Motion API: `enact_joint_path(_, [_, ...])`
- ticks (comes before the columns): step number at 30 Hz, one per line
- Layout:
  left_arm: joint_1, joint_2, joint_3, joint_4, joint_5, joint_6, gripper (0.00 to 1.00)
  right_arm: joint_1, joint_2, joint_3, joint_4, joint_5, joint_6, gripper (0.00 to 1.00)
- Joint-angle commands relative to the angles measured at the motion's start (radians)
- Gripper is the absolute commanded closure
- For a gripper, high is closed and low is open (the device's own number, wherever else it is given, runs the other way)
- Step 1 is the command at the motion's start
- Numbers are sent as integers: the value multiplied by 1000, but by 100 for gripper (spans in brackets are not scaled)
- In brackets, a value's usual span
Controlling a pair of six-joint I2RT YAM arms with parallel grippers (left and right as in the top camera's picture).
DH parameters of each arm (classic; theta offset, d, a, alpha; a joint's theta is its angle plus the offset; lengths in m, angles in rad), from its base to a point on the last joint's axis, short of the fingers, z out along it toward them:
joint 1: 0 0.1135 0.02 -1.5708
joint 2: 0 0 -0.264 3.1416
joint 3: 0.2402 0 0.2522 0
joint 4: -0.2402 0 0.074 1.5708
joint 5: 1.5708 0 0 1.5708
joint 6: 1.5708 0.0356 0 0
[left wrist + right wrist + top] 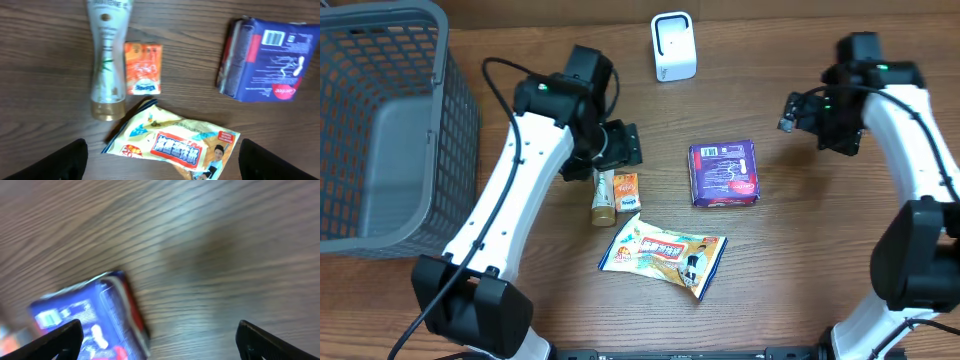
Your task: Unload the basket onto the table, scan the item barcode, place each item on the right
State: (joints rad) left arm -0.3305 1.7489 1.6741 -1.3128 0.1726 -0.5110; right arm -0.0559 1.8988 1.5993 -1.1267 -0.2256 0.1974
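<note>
your left jaws and right jaws both stand wide apart and empty; the blue pack (724, 173) lies flat on the surface (800, 260), barcode face up, between the two arms, near the snack bag (663, 255), apart from the white scanner (673, 46)

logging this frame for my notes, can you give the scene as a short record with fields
table: wood
scanner: white, upright, far edge
basket: grey, far left
blue pack: centre, barcode facing up
bottle: lying flat, left of centre
orange sachet: just right of the bottle
yellow snack bag: nearest the front edge
left gripper: open, near bottle and sachet, holding nothing
right gripper: open, right of the blue pack, holding nothing
</note>
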Motion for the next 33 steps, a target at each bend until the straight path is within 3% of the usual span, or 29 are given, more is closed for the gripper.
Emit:
enact_joint_path(1, [-12, -2, -10, 6, 4, 28, 11, -24, -24, -70, 31, -242, -146, 2])
enact_joint_path(11, [-12, -2, -10, 9, 3, 29, 9, -29, -24, -327, 271, -368, -114, 8])
enact_joint_path(16, [-12, -2, -10, 9, 3, 29, 9, -29, -24, -381, 320, -437, -90, 21])
enact_joint_path(18, [-12, -2, -10, 9, 3, 29, 9, -25, -24, -381, 332, -476, -90, 21])
enact_joint_path(25, [-12, -2, -10, 5, 4, 29, 9, 34, -24, -424, 398, -449, -82, 23])
enact_joint_path(29, [-12, -1, -10, 5, 4, 29, 9, 76, -24, -476, 467, -359, 9, 26])
enact_joint_path(30, [-12, -2, -10, 5, 3, 29, 9, 82, -24, -484, 479, -359, 15, 29])
enact_joint_path(33, [-12, -2, -10, 3, 3, 29, 9, 97, -24, -488, 492, -359, 31, 56])
